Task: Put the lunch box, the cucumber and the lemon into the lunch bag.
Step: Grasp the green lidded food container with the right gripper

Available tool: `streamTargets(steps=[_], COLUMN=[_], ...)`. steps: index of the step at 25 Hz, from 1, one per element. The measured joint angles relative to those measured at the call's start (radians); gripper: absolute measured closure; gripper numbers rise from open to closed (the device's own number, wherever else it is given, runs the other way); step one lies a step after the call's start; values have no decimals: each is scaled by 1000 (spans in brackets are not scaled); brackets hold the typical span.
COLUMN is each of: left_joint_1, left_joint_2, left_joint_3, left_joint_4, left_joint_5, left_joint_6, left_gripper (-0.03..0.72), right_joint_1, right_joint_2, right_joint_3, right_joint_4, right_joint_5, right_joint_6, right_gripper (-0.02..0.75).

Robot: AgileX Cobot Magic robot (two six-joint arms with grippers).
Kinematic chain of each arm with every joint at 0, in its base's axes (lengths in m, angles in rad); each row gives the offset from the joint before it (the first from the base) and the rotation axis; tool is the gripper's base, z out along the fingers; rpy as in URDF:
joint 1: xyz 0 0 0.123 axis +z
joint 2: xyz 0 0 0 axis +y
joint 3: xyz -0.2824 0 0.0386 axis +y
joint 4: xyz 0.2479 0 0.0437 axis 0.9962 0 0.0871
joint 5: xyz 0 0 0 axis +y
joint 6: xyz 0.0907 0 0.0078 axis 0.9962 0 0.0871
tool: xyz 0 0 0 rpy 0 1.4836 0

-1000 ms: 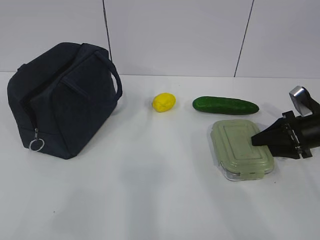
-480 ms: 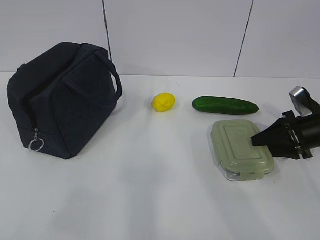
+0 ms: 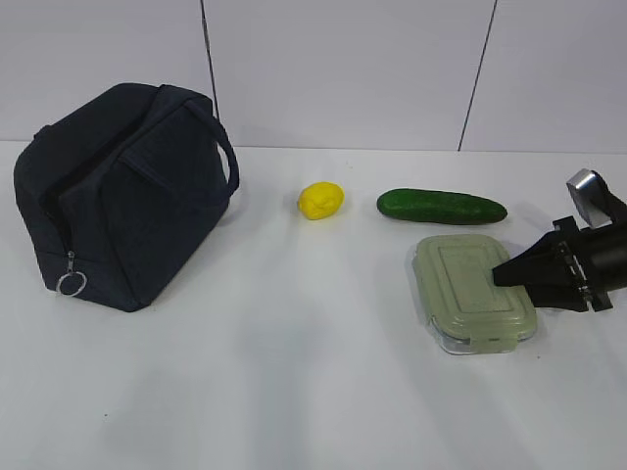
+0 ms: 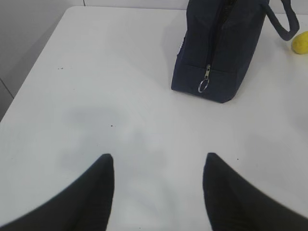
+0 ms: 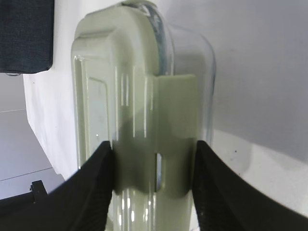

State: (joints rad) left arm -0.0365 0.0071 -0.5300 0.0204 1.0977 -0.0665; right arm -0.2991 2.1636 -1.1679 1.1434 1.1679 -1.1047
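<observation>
The lunch box (image 3: 473, 292), clear with a pale green lid, lies flat on the table at the right. My right gripper (image 3: 502, 279) reaches in from the right edge. In the right wrist view its fingers (image 5: 153, 149) press the lid side and the base side of the lunch box (image 5: 125, 96) at a snap clip, shut on it. The cucumber (image 3: 441, 206) lies just behind the box, and the lemon (image 3: 320, 200) left of it. The navy lunch bag (image 3: 127, 196) stands at the far left. My left gripper (image 4: 158, 159) hangs open over bare table, short of the bag (image 4: 221, 48).
The bag's zipper runs down its near end to a silver ring pull (image 3: 71, 284), also in the left wrist view (image 4: 203, 86). The lemon (image 4: 300, 43) peeks in at that view's right edge. The white table (image 3: 294, 372) meets a white wall behind.
</observation>
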Motion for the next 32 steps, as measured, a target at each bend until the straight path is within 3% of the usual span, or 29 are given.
streamTargets(steps=[32], left_joint_1=[0], left_joint_2=[0], left_joint_3=[0], left_joint_4=[0], left_joint_5=[0], left_joint_6=[0], left_gripper=[275], right_joint_1=[2], right_joint_2=[0], right_joint_3=[0], right_joint_4=[4], right_joint_5=[2], right_joint_6=[105], right_gripper=[365])
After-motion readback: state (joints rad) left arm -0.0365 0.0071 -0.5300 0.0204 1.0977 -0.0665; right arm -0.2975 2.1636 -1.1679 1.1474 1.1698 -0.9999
